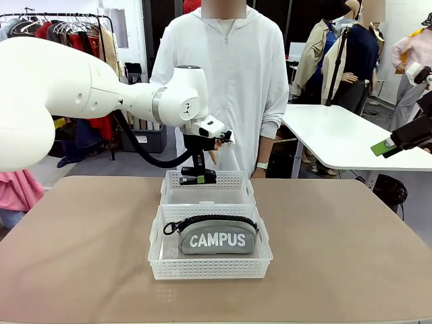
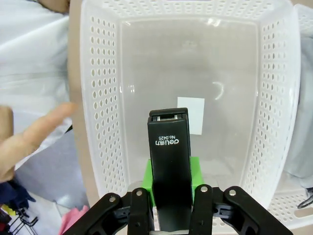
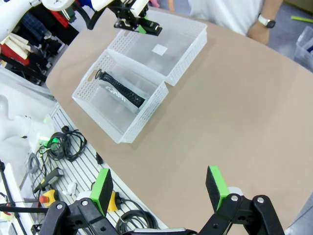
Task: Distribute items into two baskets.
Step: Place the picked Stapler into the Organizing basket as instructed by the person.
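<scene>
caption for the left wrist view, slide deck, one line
Left gripper shut on the stapler, poised over the empty far basket, person's hand alongside.

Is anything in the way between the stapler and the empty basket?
No. The left gripper holds the stapler right above the far basket, with nothing between them. The pouch sits in the near basket.

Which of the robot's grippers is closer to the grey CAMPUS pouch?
Left. The left gripper hangs over the far basket beside the pouch, holding the stapler. The right gripper is open, off beyond the table's edge.
</scene>
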`<move>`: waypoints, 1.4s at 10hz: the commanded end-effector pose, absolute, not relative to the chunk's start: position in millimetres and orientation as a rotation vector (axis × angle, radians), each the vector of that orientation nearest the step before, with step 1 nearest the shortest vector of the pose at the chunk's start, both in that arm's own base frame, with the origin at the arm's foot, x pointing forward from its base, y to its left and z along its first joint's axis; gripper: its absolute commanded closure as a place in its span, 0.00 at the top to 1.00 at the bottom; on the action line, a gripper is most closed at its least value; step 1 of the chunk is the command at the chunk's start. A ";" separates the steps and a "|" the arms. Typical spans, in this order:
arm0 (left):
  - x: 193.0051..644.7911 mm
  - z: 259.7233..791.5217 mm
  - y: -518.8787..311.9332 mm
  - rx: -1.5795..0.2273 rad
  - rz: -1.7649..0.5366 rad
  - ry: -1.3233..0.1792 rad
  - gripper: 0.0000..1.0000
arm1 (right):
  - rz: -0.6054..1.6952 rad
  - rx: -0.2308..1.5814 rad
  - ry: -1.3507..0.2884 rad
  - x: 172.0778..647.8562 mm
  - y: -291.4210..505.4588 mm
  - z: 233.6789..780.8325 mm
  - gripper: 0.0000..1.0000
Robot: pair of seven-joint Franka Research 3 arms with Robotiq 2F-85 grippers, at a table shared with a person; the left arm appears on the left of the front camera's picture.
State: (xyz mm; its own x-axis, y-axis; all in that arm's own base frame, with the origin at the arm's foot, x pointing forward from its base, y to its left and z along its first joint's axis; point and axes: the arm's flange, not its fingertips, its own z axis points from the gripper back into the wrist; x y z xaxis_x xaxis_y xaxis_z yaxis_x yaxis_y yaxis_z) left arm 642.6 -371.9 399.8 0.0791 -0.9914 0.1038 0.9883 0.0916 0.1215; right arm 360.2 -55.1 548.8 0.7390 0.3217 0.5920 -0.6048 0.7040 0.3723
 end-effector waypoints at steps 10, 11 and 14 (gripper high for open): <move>656.3 334.5 -374.4 0.045 -1.611 -0.153 0.00 | 0.548 0.601 -0.540 359.6 -53.8 548.1 1.00; 656.3 334.0 -374.8 0.044 -1.609 -0.149 0.07 | 0.548 0.601 -0.540 359.6 -53.8 548.1 1.00; 655.6 336.5 -373.3 0.047 -1.601 -0.150 0.67 | 0.548 0.601 -0.540 359.6 -53.8 548.1 1.00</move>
State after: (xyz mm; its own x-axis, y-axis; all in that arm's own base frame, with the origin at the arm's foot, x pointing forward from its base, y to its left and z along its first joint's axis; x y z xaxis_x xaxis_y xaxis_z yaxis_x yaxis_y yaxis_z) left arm 652.4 -374.7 328.0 -0.0327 -0.9969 0.0714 0.9920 -0.0237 0.1239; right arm 360.2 -55.1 548.8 0.7389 0.3217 0.5920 -0.6048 0.7040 0.3723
